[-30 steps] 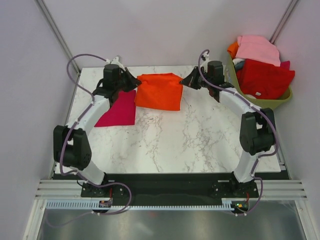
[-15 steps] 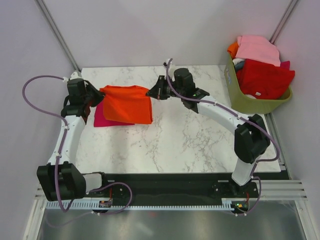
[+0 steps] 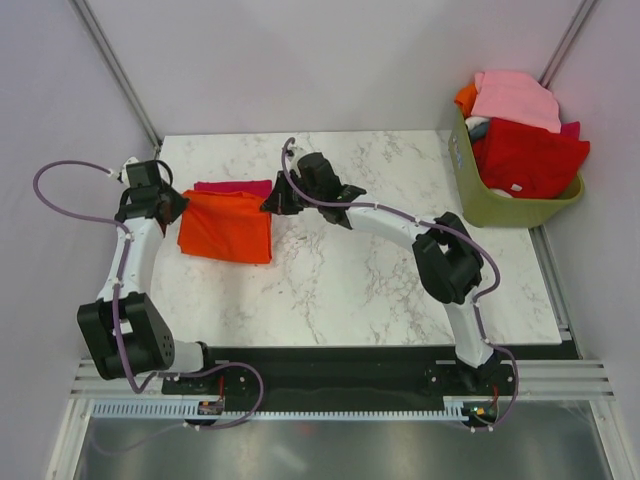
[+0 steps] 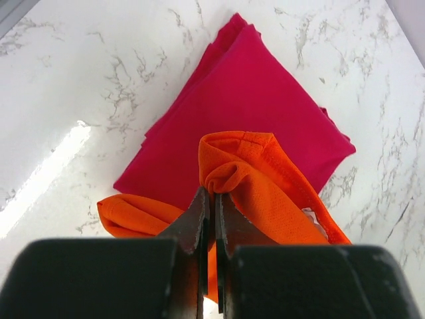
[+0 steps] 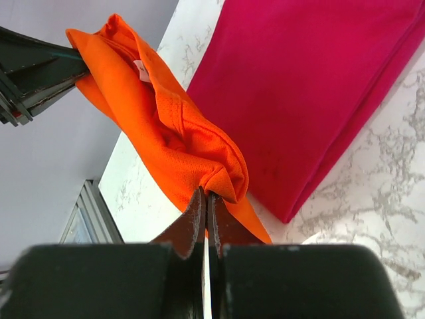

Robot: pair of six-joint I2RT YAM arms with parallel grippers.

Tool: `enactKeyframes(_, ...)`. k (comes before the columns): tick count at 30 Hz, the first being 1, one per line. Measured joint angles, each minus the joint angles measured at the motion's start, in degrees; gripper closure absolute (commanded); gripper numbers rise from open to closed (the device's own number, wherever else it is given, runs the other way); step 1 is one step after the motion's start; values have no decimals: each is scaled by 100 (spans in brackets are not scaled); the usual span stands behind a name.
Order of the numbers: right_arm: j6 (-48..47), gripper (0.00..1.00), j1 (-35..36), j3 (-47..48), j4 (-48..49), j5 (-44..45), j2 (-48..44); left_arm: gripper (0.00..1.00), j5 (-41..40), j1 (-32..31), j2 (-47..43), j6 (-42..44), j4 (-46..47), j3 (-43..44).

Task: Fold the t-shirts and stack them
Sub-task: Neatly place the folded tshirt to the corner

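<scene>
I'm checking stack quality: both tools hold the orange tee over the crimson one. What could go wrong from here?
The orange t-shirt hangs bunched between the left tool and right tool, so it may land creased. It sits offset from the crimson t-shirt, so the stack may end up uneven.

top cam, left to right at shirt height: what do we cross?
left gripper, jaws shut on the cloth → orange t-shirt → right gripper, jaws shut on its other edge → green basket of clothes

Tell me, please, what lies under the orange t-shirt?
The folded crimson-magenta t-shirt lies on the table under the orange t-shirt; from above only its far edge shows, the rest covered.
</scene>
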Motion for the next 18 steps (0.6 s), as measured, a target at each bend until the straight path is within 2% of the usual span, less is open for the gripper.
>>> enactKeyframes(11,0,100,-46,1296,-256,146,931,98,-181,83,1069,11,37,612)
enactKeyframes(18,9,100,-173,1788,-356,170,1368,98,-153,133,1558,11,87,883)
